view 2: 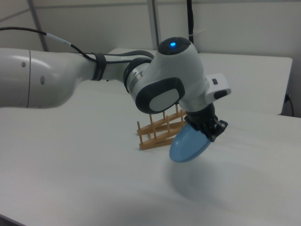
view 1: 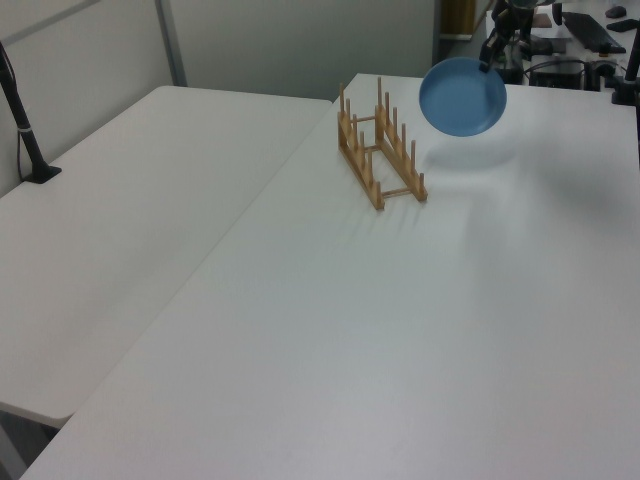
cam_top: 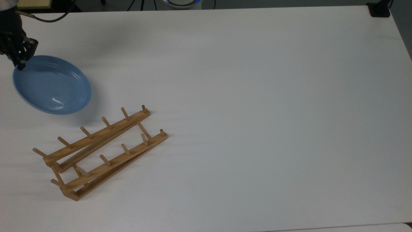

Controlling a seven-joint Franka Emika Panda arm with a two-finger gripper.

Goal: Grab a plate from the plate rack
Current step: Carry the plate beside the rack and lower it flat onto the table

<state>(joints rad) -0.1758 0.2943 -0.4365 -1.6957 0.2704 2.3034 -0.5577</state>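
Holding the plate (cam_top: 53, 86) by its rim, the gripper (cam_top: 20, 61) sits near the worktop's (cam_top: 257, 96) far left corner in the top view, fingers clamped on the plate edge. Plate is clear of the plate rack (cam_top: 99, 149), off to the rack's far side, toward the worktop's far edge. Rack is empty, lying skewed near the left edge, pegs leaning. Rim grip makes sense: a plate standing in a rack offers only its edge.

Left view: plate (view 1: 462, 97) hangs in the air beside the rack (view 1: 380, 150), on the left view's right, tilted with its face toward the camera. Gripper (view 1: 490, 57) pinches the upper rim. Shadow on the worktop (view 1: 350, 330) below shows the plate is lifted, not resting, which the top view can't settle.

Right view: arm (view 2: 94, 80) reaches across, gripper (view 2: 207, 131) pointing down and closed on the plate (view 2: 189, 143) rim. Plate slopes down toward the camera, rack (view 2: 160, 129) behind it. This view gives the wrist angle and the gap under the plate, while the top view gives the plate-to-rack offset. Pick looks done; an edge-only hold risks slipping.
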